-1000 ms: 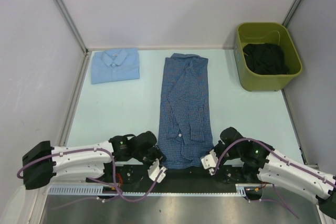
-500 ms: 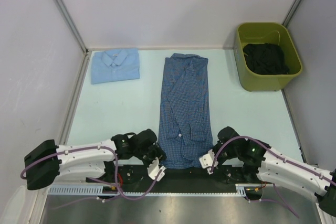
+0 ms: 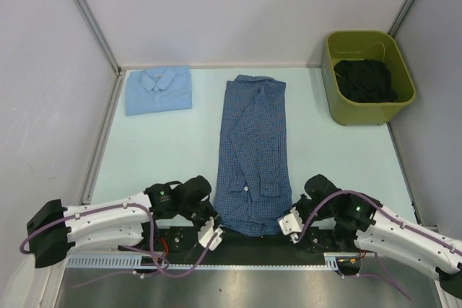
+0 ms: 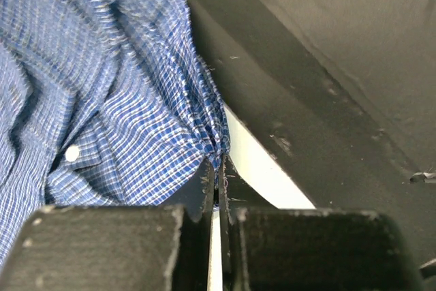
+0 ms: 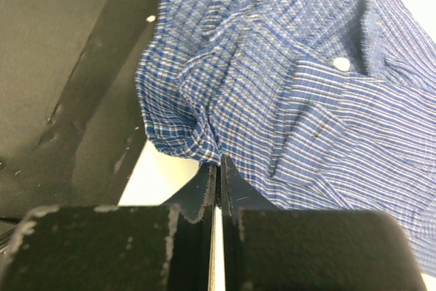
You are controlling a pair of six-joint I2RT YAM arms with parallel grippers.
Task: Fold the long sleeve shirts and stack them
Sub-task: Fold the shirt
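Note:
The checked blue long sleeve shirt (image 3: 253,149) lies lengthwise down the middle of the table, collar at the far end, sleeves folded in. Its near hem is pinched at both corners. My left gripper (image 3: 217,221) is shut on the near left corner, where the cloth (image 4: 136,100) bunches at the fingertips of that gripper (image 4: 218,167). On the near right corner my right gripper (image 3: 290,219) is shut, with checked fabric (image 5: 306,100) gathered into its closed tips (image 5: 218,163). The pale blue shirt (image 3: 159,89) sits folded at the far left corner.
A green bin (image 3: 361,115) holding dark clothes (image 3: 364,81) stands at the far right. A black strip (image 3: 253,244) runs along the near table edge under both grippers. Grey walls close in the left, back and right sides.
My left gripper has closed on the shirt's near left hem corner, where it stood open before. The right gripper stays shut on the other corner, and the near hem has gathered slightly.

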